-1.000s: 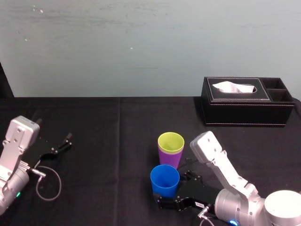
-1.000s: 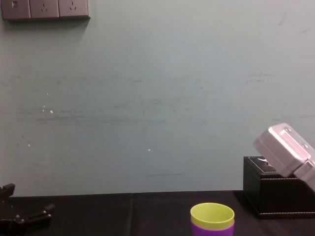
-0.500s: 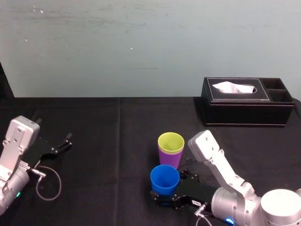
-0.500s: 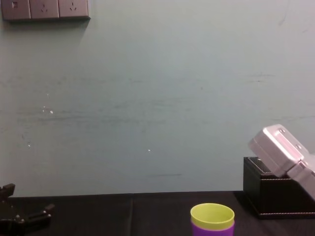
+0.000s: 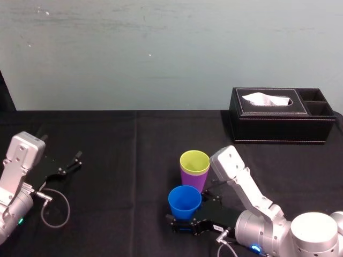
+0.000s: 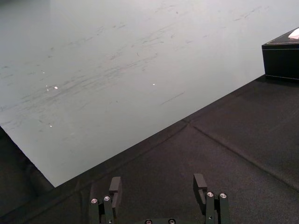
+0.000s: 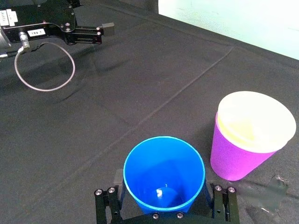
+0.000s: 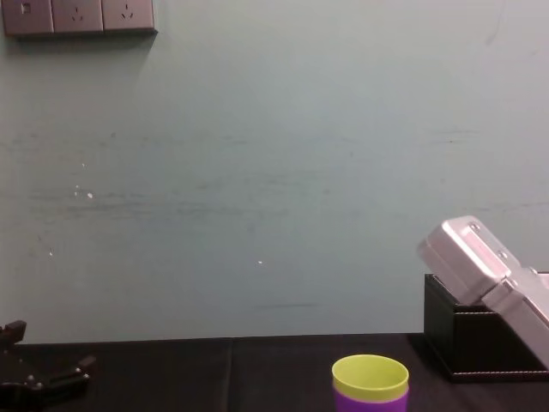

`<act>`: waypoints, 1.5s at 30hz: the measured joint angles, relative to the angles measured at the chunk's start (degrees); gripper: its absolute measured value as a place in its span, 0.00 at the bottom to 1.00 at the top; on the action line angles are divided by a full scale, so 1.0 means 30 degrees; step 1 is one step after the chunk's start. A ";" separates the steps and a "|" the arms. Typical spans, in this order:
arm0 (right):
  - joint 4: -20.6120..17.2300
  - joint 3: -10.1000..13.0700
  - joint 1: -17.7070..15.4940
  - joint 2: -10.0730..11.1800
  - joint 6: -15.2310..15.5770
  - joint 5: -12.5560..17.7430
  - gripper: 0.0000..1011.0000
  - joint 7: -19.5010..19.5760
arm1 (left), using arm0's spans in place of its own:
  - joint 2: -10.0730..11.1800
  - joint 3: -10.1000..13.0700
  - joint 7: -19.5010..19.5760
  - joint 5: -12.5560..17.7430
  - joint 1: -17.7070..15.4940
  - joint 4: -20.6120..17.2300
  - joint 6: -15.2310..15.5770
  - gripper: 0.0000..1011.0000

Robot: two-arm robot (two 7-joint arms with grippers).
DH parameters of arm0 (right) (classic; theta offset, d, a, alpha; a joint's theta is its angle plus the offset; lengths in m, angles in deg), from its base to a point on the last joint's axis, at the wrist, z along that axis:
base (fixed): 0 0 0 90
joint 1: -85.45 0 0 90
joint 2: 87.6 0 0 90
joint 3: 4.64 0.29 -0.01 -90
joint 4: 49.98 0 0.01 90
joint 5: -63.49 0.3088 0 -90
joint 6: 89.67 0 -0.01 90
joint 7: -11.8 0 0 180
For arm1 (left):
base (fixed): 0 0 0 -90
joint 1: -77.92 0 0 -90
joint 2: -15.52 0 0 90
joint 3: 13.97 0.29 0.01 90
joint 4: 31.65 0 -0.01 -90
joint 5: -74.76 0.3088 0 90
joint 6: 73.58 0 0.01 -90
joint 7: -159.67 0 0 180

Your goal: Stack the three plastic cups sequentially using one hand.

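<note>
My right gripper (image 7: 164, 198) is open around the bright blue tapered plastic cup (image 5: 185, 202), which is upright near the front of the black table (image 5: 118, 155). Just beside it stands the purple plastic cup (image 5: 194, 180), with the yellow-green plastic cup (image 5: 194, 160) nested inside. My left gripper (image 6: 159, 186) rests parked at the far left, jaws apart.

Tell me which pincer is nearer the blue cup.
Right. The right pincer is open around the blue cup, one finger on each side. The left pincer lies open far off to the cup's left.
</note>
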 joint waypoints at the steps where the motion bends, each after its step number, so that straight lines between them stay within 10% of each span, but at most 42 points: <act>1: 0.0029 -0.0014 0.0024 -0.0026 0.0010 0.0000 0.99 0.0007 | -0.0001 -0.0001 0.0000 -0.0001 0.0000 0.0000 0.0000 0.99; 20: 0.0094 0.0002 0.0064 -0.0171 0.0219 -0.0087 0.99 0.0245 | 0.0000 0.0000 0.0000 0.0000 -0.0001 0.0000 0.0000 0.99; 32: 0.0076 -0.0001 0.0065 -0.0153 0.0199 -0.0078 0.73 0.0237 | 0.0000 0.0000 0.0000 -0.0001 0.0000 0.0000 0.0000 0.99; 45: -0.0620 0.0318 -0.0174 -0.0165 -0.0096 -0.0063 0.72 0.0486 | 0.0000 -0.0001 0.0000 0.0001 0.0000 0.0000 0.0000 0.99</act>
